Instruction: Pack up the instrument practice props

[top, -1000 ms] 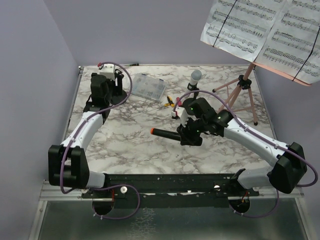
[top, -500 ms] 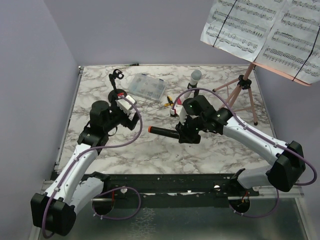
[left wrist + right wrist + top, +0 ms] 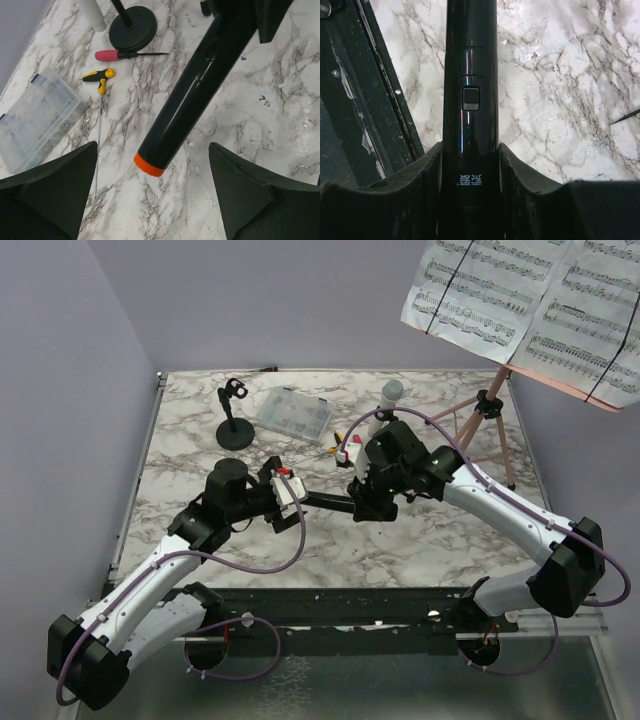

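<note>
left gripper [image 3: 152,146] jaws wide apart, orange end [image 3: 148,165] of black microphone [image 3: 200,85] in the gap, touching neither | right gripper [image 3: 470,152] clamped on that microphone's body, above marble table [image 3: 250,125] | beyond: red screwdriver [image 3: 116,54], yellow screwdriver [image 3: 100,78], clear box [image 3: 37,117], mic holder base [image 3: 134,27] | far right: pink tripod [image 3: 480,422], sheet music [image 3: 520,300]

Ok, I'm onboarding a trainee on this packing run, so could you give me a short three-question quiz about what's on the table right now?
1. True or false: the right jaws are clamped on the black microphone.
2. The grey-headed microphone is: A) lying flat, B) standing upright, C) held by the left jaws.
3. Fill in: the black microphone's end facing the open left jaws is capped in ___.
Key: 1 true; 2 B; 3 orange.
</note>
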